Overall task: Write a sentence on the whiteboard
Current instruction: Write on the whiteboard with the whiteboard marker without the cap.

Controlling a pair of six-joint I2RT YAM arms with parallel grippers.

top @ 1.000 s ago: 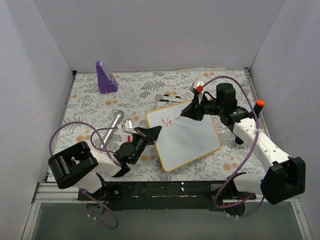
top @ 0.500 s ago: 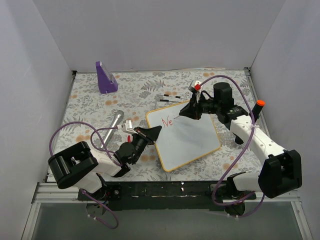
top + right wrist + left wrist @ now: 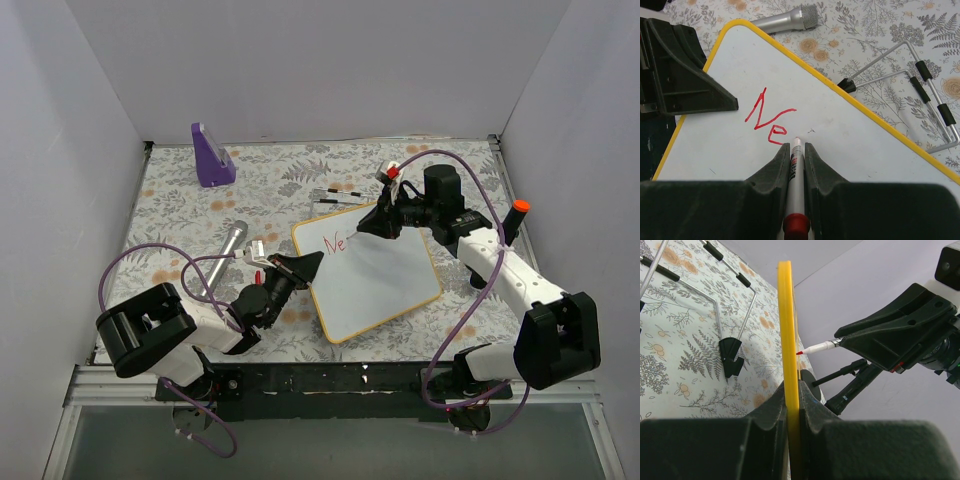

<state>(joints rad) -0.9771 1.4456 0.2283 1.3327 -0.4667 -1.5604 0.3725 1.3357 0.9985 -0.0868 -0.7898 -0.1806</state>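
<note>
1. R gripper (image 3: 796, 147): jaws closed on a red marker (image 3: 795, 172). Its tip is at the board surface just past the "e"; touching or a hair off, can't tell. L gripper (image 3: 792, 390): jaws clamped on the board's yellow edge, steadying it.
2. The whiteboard (image 3: 380, 285) is held up mid-table btwn the two arms, above a floral cloth (image 3: 180, 200). Clearly lifted at the L side.
3. The sentence (image 3: 769, 120): only "Ne" in red so far, near the corner by the L gripper. Most of the task is left.
4. Handling, my guess: board is light, stiff, glossy, so likely to skid under pen pressure. Best hold is the thin frame edge, clear of the writing area.
5. Orientation: board is skewed to the table edge. Long axis seems to run from L gripper toward R arm, w/ the text line along it.
6. Around: wire stand (image 3: 920, 95) just beyond the far edge, silver mic (image 3: 228, 243) to the left, purple wedge (image 3: 212, 155) at far left.
</note>
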